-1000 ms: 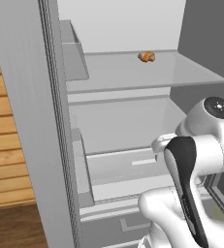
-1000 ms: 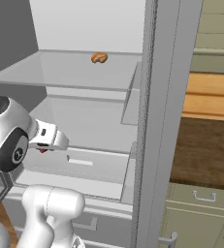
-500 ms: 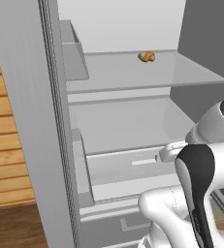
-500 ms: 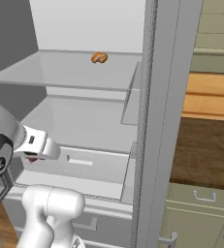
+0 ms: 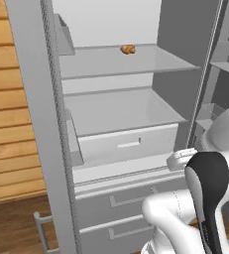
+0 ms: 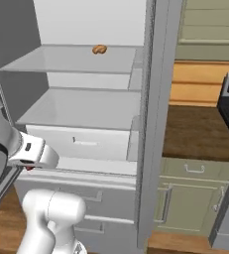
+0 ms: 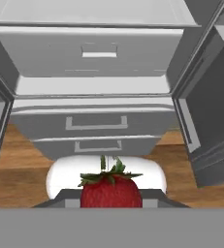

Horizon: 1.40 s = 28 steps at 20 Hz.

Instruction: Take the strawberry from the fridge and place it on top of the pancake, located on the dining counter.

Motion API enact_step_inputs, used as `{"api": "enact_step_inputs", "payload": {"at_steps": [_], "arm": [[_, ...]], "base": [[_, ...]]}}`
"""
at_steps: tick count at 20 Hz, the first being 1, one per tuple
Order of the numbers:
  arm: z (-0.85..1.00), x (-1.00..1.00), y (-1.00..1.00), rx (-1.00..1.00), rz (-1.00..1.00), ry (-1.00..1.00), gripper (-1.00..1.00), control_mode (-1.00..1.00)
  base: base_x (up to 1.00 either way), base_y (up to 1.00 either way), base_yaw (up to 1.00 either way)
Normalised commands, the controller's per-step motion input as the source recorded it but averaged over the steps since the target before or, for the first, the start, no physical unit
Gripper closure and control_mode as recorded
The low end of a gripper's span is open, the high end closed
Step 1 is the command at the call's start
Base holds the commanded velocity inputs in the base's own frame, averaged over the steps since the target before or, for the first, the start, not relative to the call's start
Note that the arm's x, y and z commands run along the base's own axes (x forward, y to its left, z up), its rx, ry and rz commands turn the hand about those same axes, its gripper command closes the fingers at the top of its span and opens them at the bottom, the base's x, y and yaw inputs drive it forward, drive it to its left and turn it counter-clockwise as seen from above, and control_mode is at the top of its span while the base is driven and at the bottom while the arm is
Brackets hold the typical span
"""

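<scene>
Gripper (image 7: 111, 201): clenched on the strawberry (image 7: 111, 192), red body and green leaves seen at the bottom of the hand view, directly in front of the camera. Hand positioned outside the open fridge (image 6: 150, 124), level with its lower section, facing the two drawers (image 7: 96, 128) from in front. Beyond the drawers: white crisper bin (image 5: 128, 144), bare lower shelf (image 6: 81, 109), then upper shelf (image 5: 121, 60) carrying an orange-brown lumpy food item (image 5: 128, 49) at the back, well apart from the hand. Step in hand, by judgement: retrieval complete, transport to the dining counter pending. Next move: clear the open door panels on both sides, turn the base away from the fridge, locate the pancake, lower the fruit onto its centre. Firm grip required throughout; small rounded fruit likely to roll once released.
</scene>
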Motion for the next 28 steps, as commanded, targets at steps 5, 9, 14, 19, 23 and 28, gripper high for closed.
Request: {"api": "enact_step_inputs", "payload": {"at_steps": [5, 9, 14, 19, 23, 28], "arm": [[0.0, 0.0, 0.0, 0.0, 0.0, 0.0, 1.0, 1.0], [0.0, 0.0, 0.0, 0.0, 0.0, 0.0, 1.0, 1.0], [0.0, 0.0, 0.0, 0.0, 0.0, 0.0, 1.0, 1.0], [0.0, 0.0, 0.0, 0.0, 0.0, 0.0, 1.0, 1.0], [0.0, 0.0, 0.0, 0.0, 0.0, 0.0, 1.0, 1.0], [0.0, 0.0, 0.0, 0.0, 0.0, 0.0, 1.0, 1.0]], "base": [[-0.59, 0.31, -0.45], [-0.08, 0.54, -0.54], [-0.12, 0.56, -0.69], [-0.15, 0.65, -0.69], [-0.55, 0.32, -0.71], [-0.46, -0.01, -0.68]]}}
